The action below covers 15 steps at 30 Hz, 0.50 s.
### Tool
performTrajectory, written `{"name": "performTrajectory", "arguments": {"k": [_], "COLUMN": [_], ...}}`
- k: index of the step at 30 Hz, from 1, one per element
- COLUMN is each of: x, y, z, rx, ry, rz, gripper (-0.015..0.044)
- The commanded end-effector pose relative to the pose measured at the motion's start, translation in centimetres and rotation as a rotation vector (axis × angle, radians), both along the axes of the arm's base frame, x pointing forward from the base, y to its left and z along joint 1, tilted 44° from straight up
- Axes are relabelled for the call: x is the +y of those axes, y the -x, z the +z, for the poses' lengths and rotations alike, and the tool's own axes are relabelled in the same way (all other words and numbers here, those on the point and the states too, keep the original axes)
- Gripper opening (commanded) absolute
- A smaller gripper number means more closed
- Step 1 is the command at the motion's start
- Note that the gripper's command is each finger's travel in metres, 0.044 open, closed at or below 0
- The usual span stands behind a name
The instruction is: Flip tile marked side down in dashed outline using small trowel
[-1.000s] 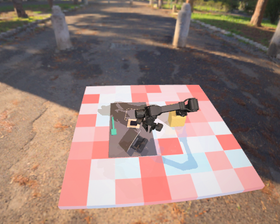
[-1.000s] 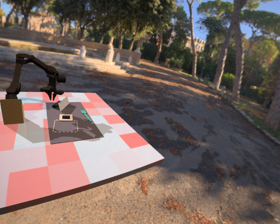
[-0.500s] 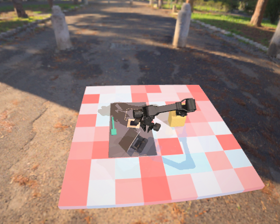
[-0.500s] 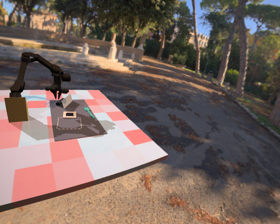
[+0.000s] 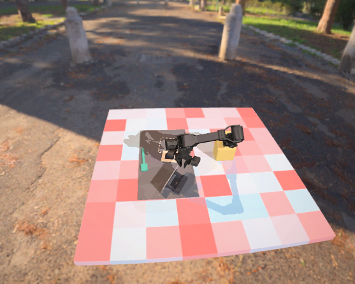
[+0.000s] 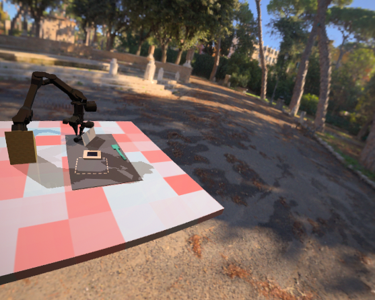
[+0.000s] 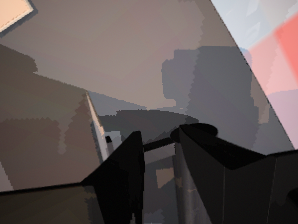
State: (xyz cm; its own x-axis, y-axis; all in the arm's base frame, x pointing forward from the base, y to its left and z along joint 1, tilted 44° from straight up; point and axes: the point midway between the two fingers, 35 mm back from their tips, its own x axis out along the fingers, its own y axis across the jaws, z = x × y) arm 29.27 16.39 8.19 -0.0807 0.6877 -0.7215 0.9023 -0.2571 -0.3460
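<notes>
The tile (image 5: 164, 156) (image 6: 98, 157) (image 7: 12, 12) lies flat on the dark mat (image 5: 144, 191) (image 6: 78, 181), its dark-marked side up. It is beside the dashed outline (image 5: 160, 144) (image 6: 91, 173), which is empty where visible. The small teal tool (image 5: 143, 167) (image 6: 116, 146) lies flat at the side of the mat, away from the gripper. My gripper (image 5: 182, 166) (image 6: 77, 133) (image 7: 160, 135) points down, fingers slightly apart, holding nothing visibly. It hangs close to a dark bar (image 5: 177, 182) (image 6: 77, 138) (image 7: 185, 180). Whether the fingers touch that bar is unclear.
A grey-brown plate (image 5: 163, 178) (image 6: 89, 136) stands tilted on the mat, beside the dark bar and its bracket. The arm base stands by a yellow block (image 5: 224, 153) (image 6: 21, 148) on the checkered table (image 5: 198, 242) (image 6: 91, 205). The arm covers part of the outline in the top view.
</notes>
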Motion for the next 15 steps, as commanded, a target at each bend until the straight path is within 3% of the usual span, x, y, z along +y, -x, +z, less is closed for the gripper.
{"name": "performTrajectory", "arguments": {"k": [1, 15], "x": [0.0, -0.8], "y": [-0.6, -3.1], "z": [-0.3, -1.2], "rx": [-0.002, -0.004], "ry": [-0.006, -0.005], "rz": [0.003, 0.003], "gripper": [0.01, 0.01]}}
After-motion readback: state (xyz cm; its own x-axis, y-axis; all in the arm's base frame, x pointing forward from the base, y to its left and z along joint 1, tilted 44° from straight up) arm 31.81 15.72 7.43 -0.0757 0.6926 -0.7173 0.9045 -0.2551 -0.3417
